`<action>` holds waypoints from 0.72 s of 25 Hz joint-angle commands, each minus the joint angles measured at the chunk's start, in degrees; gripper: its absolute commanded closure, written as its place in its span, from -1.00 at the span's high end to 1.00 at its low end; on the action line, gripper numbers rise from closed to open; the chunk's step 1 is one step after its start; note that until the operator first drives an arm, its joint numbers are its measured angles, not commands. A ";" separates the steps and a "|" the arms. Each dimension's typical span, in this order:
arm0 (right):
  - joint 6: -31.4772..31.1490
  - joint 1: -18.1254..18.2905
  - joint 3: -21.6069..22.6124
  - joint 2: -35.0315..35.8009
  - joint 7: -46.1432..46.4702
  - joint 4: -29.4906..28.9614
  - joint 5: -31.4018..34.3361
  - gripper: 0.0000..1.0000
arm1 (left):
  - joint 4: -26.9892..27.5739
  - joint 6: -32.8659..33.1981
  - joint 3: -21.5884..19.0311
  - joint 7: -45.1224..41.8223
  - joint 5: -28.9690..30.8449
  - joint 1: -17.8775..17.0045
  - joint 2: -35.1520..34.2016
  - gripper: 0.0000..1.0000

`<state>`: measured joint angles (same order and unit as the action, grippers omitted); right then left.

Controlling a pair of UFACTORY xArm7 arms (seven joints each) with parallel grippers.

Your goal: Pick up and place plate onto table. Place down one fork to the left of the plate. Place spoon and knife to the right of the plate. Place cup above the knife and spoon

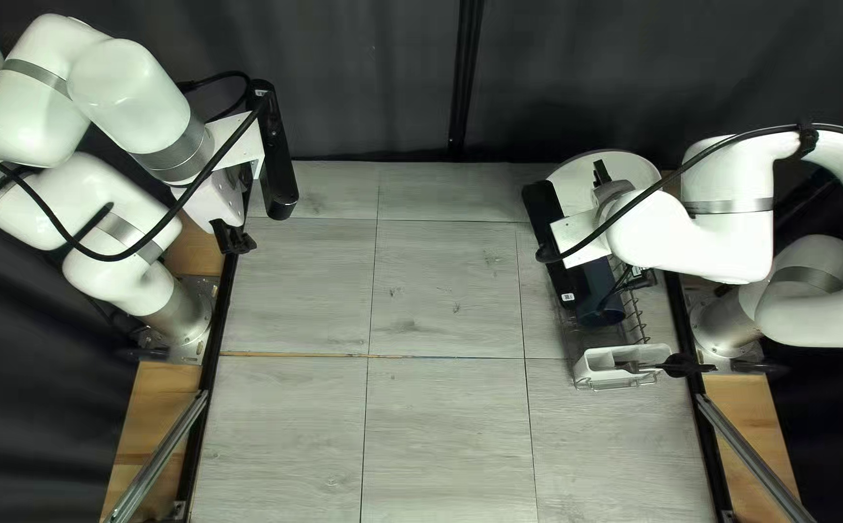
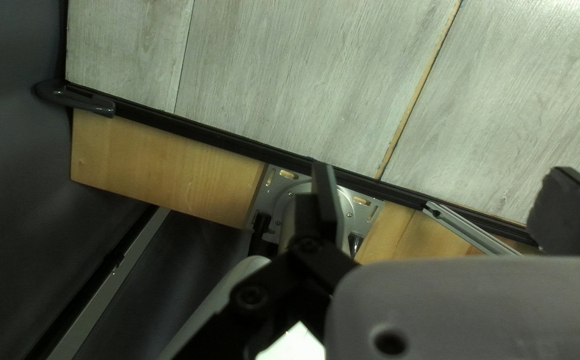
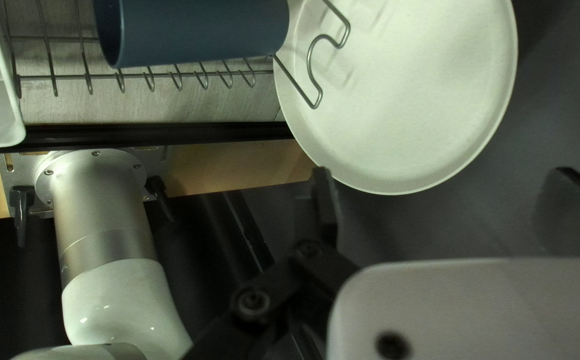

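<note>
- Right gripper (image 1: 601, 174): fingers spread wide, held above the wire rack (image 1: 646, 335) at the table's (image 1: 450, 426) right side; its arm arches in from the right edge.
- Left gripper (image 1: 234, 238): likewise open, its arm folded over the far left corner.
- Plate (image 1: 625, 165): upright at the rack's far end.
- Blue cup (image 1: 603, 312): in the rack, nearer.
- Cutlery (image 1: 680, 365): at the white holder (image 1: 596, 365), near end; types indistinct.

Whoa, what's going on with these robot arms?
Neither robot arm is holding anything. The right gripper is open, close to the white plate at the wire rack, with the blue cup nearby. The left gripper is open too, over the table's left edge. The place setting isn't laid yet.
</note>
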<state>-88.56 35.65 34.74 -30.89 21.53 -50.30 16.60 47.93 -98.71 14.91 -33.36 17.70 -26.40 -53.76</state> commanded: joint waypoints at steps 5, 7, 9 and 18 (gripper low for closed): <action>10.34 0.39 -6.71 -6.41 2.46 9.65 3.20 1.00 | 0.00 0.00 0.00 0.00 0.00 0.00 0.00 1.00; 15.71 0.15 -9.70 -9.10 4.09 13.19 4.30 1.00 | 0.00 0.00 0.00 0.00 0.00 0.00 0.00 1.00; 19.42 0.63 -11.43 -10.36 4.82 15.14 5.99 1.00 | 0.00 0.00 0.00 0.00 0.00 0.00 0.00 1.00; 21.75 2.34 -11.29 -9.66 3.91 16.08 9.25 1.00 | 0.00 0.00 0.00 0.00 0.00 0.00 0.00 1.00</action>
<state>-66.82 37.98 23.45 -40.55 25.44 -34.23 25.83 47.93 -98.71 14.91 -33.36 17.70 -26.40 -53.76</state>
